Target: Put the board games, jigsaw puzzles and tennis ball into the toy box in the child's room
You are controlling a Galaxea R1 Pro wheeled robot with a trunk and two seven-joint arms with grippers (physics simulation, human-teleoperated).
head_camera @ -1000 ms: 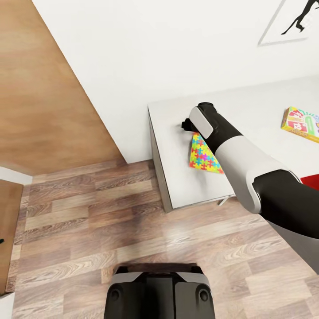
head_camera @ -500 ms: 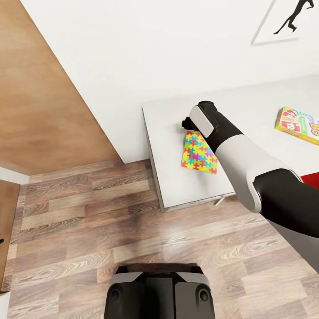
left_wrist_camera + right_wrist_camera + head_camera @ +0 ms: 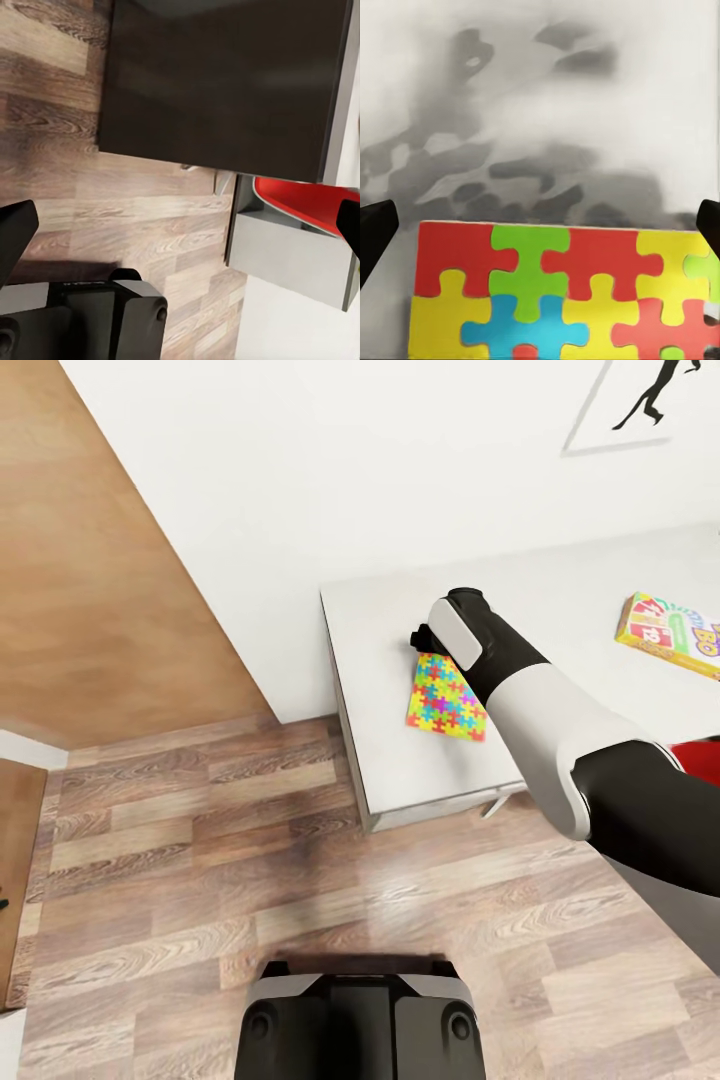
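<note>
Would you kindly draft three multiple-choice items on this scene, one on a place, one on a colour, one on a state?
1. Where does the jigsaw puzzle lie?
A. on the table
B. on the floor
C. on the red chair

2. What colour is the chair beside the table?
A. blue
B. red
C. green

3. How do the right gripper fingers stand?
A. shut on the puzzle
B. spread apart
C. shut on a ball

Key: 1 A, it lies flat on the white top; 2 B, red seat in the left wrist view; 3 B, fingertips sit at opposite picture edges.
</note>
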